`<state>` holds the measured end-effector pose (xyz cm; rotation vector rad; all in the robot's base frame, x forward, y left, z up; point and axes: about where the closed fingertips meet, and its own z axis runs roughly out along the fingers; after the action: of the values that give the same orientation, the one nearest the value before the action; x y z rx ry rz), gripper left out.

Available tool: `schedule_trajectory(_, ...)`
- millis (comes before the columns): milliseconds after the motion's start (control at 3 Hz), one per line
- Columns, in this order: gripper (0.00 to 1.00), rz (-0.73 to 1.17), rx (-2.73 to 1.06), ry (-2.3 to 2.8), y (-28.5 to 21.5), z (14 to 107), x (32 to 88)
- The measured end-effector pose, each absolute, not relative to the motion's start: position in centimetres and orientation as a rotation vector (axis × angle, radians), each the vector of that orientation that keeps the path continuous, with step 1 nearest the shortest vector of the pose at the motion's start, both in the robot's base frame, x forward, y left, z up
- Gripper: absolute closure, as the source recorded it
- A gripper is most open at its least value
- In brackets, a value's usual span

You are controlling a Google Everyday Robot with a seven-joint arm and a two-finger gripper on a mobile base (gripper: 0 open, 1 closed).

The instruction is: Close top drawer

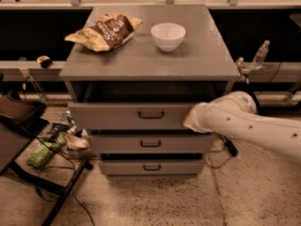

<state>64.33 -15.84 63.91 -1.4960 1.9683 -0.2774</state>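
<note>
Though mostly hidden behind the white arm (256,126), gripper (189,122) at mid-right, by top drawer (117,116) front. Drawer partly open. Cannot tell grip state.

Top drawer (113,116): matt gry metal; end effector (187,122) at front: smooth plastic.

Looks like a robotics lab or test bay to me, not a home: grey metal drawer cabinet (150,67) on a speckled floor (155,199), loose cables (217,158) lying about, metal rails (277,72) behind, and a white robot arm (254,126) with its tool (189,121) at the right end of the top drawer (117,116) front.
</note>
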Motion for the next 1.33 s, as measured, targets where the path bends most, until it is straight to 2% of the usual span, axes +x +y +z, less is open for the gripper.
schedule_trajectory(333, 0.81, -0.277, -1.496, 1.968, -15.85, 63.91, 64.31)
schedule_trajectory(667, 0.50, -0.277, -1.496, 1.968, -15.85, 63.91, 64.31)
schedule_trajectory(1333, 0.03, -0.277, -1.496, 1.968, -15.84, 63.91, 64.31)
